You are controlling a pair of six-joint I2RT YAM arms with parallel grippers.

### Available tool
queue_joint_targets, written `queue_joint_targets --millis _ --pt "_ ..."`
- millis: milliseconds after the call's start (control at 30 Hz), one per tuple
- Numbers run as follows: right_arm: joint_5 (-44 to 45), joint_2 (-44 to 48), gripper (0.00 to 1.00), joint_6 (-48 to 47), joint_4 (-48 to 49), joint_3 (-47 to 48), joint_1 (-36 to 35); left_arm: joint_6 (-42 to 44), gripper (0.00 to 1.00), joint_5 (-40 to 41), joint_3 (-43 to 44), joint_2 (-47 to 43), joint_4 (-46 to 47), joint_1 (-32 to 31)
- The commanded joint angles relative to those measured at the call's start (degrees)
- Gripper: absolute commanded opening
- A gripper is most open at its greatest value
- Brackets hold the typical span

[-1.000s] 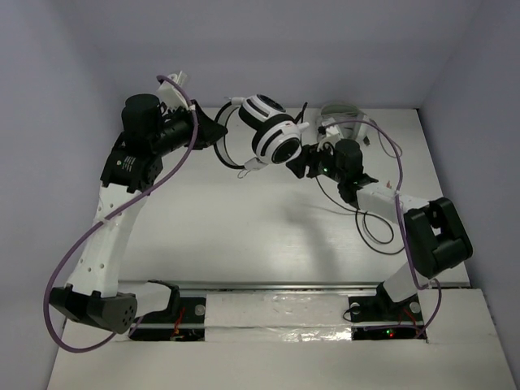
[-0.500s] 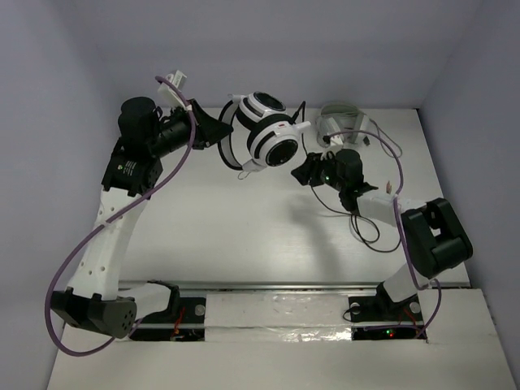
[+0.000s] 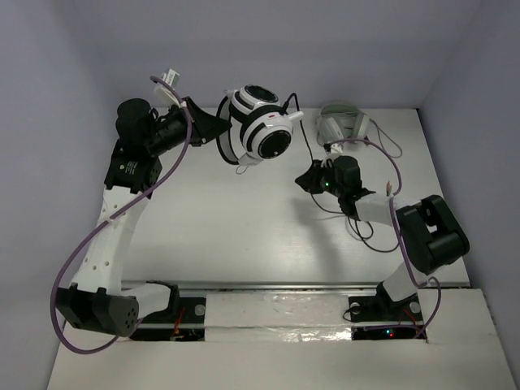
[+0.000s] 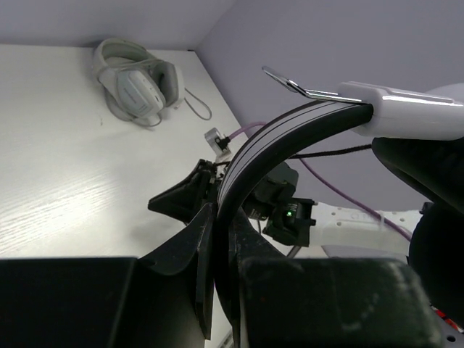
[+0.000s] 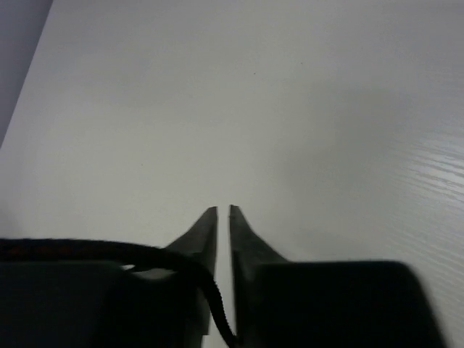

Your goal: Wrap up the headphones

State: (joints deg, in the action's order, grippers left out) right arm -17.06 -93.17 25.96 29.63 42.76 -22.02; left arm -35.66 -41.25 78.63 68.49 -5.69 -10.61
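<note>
The headphones (image 3: pixel 262 130) were held above the table (image 3: pixel 219 227). They were clamped at the headband (image 4: pixel 290 134) by the closed left gripper (image 3: pixel 213 130), and the ear cups were suspended just beyond its fingertips. The cable (image 5: pixel 152 255) was routed down to the right gripper (image 5: pixel 223 214), whose fingers were set almost together, pinching it. A pale second headset (image 3: pixel 343 126) was observed on the table beyond the right gripper.

There are one black-and-white headset (image 3: pixel 262 130), one pale grey headset (image 3: pixel 343 124), one left arm (image 3: pixel 110 231), one right arm (image 3: pixel 431 234).
</note>
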Motion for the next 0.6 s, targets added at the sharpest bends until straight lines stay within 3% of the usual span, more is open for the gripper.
queue_joint_targets --millis 0,33,200,367,567 --pt "-2.36 0.09 0.10 3.13 6.41 2.15 0.40 -5.12 0.00 -2.60 -1.11 -2.75 8.41 0.94" --pt "-2.89 0.44 0.00 3.48 5.89 2.58 0.40 -5.64 0.00 -1.30 -1.89 -2.83 9.64 0.94" --pt "1.75 2.19 0.00 2.61 -6.32 4.35 -1.53 -13.02 0.00 10.56 -11.29 -5.82 15.44 0.94" --pt "8.26 3.51 0.00 -0.02 -20.79 5.31 -8.02 -19.00 0.00 23.22 -19.11 -8.28 21.42 2.78" --pt "13.97 8.87 0.00 2.34 -28.46 4.87 -15.58 -26.12 0.00 32.01 -25.53 -8.81 27.22 2.79"
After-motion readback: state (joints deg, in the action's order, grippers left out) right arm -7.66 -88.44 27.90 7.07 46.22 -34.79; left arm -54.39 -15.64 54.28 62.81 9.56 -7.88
